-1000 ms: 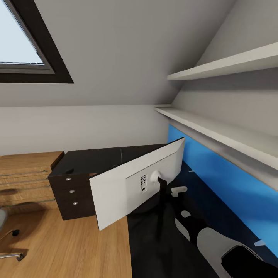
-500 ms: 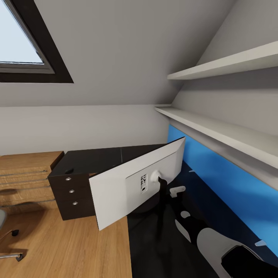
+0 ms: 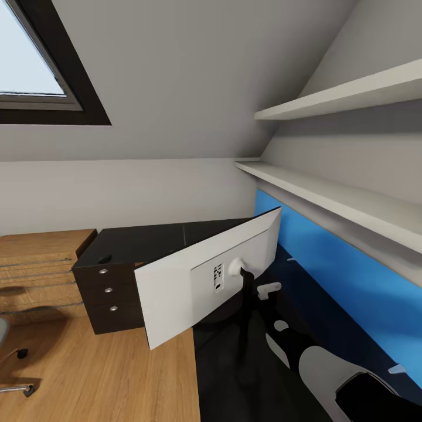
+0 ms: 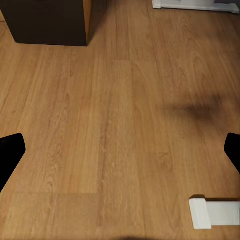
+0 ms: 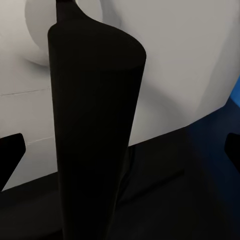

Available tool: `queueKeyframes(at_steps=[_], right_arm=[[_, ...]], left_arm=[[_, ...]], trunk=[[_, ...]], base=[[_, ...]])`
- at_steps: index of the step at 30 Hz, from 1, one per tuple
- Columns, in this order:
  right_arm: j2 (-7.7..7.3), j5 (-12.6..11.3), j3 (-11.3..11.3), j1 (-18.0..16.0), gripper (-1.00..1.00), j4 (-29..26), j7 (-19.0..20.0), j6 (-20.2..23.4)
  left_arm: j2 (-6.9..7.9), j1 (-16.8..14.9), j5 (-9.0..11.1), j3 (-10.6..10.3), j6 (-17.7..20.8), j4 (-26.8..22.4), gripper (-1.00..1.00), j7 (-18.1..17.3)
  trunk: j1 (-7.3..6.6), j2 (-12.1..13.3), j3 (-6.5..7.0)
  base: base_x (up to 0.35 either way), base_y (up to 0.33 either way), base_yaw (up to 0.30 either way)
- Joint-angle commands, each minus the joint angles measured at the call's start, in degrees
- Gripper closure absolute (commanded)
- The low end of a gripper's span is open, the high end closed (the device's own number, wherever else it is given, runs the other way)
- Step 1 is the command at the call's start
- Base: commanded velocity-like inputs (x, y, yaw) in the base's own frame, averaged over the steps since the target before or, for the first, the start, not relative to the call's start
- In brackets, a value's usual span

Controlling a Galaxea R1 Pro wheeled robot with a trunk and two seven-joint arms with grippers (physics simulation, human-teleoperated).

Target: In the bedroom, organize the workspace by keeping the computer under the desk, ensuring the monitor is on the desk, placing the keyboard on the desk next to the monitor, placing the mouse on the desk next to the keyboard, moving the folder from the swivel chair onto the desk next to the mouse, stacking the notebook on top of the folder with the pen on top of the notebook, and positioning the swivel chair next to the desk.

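Monitor (image 3: 193,287) unmoved on desk (image 3: 140,240); view barely shifted

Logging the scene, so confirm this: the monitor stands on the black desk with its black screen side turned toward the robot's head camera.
Not quite. The monitor does stand on the black desk, but the head view shows its white back, with the stand mount, turned toward the camera, not the black screen.

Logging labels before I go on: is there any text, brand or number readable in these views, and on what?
None readable.
The monitor has small dark marks on its white back beside the stand mount: too small and blurred to read.
The desk drawer unit shows only round knobs, no lettering.
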Motion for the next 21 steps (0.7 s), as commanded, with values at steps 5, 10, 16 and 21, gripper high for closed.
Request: queueKeyframes(at_steps=[5,10,16,21], right_arm=[[0.00,-0.4,0.5,-0.1,-1.00,0.1,-0.3,-0.2],[0.00,-0.4,0.5,-0.1,-1.00,0.1,-0.3,-0.2],[0.00,-0.4,0.5,-0.1,-1.00,0.1,-0.3,-0.2],[0.06,-0.4,0.5,-0.1,-1.00,0.1,-0.3,-0.2]], left_arm=[[0.01,0.0,0.1,0.0,-0.2,0.0,-1.00,-0.1],[-0.01,0.0,0.1,0.0,-0.2,0.0,-1.00,-0.1],[0.01,0.0,0.1,0.0,-0.2,0.0,-1.00,-0.2],[0.06,0.0,0.2,0.1,-0.2,0.0,-1.00,-0.2]], trunk=[[0.03,-0.1,-0.12],[0.69,-1.3,-0.66],[2.01,-3.7,-1.74],[2.88,-5.3,-2.45]], base=[[0.000,0.000,0.000],[0.000,0.000,0.000],[0.000,0.000,0.000],[0.000,0.000,0.000]])
